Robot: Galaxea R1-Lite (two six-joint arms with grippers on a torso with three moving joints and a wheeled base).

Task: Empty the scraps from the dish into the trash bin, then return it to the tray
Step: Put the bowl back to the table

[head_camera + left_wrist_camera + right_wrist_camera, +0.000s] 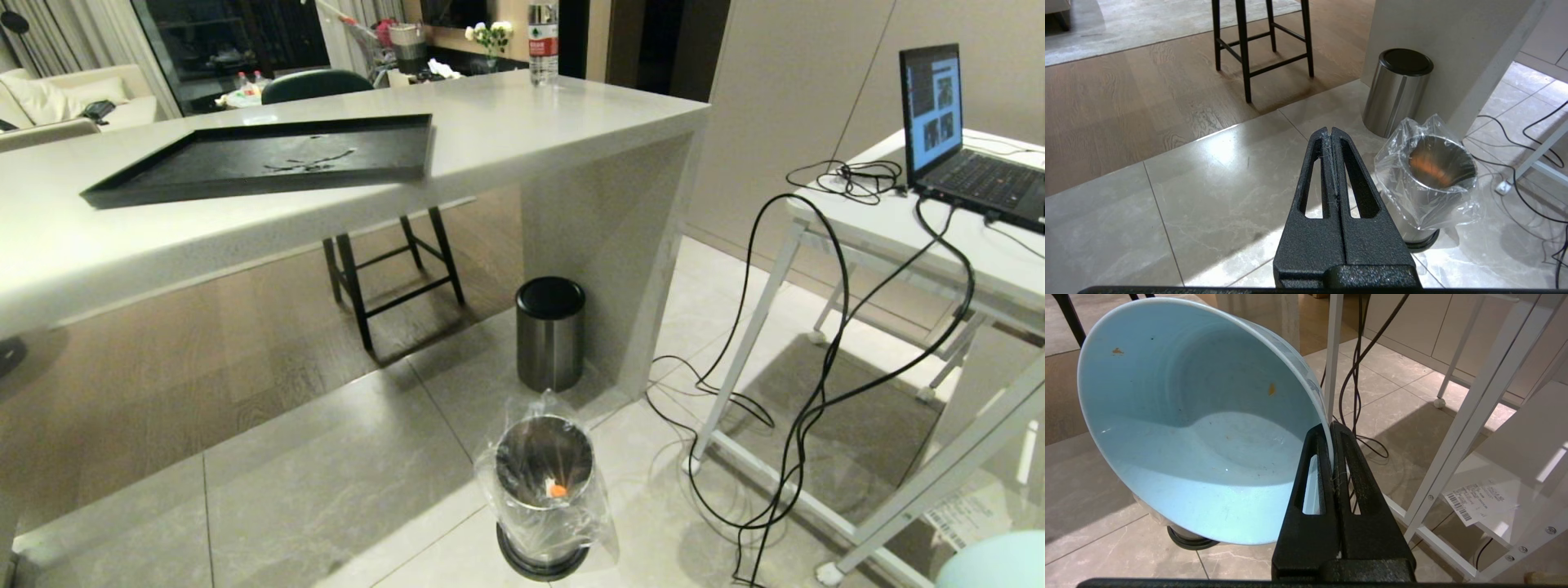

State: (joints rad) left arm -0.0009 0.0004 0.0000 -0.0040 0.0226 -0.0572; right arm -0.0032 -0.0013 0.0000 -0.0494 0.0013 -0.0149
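Though barely visible from the head — right end effector [1331, 428] clamped on the tilted dish's [1188, 416] rim.

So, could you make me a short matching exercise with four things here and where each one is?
Things:
1. pale blue bowl
2. black tray
3. bag-lined trash bin
4. laptop

Places:
A. on the white side table
B. on the tiled floor
C. pinched at its rim by the right gripper
D. on the long counter

Pairs: 1-C, 2-D, 3-B, 4-A
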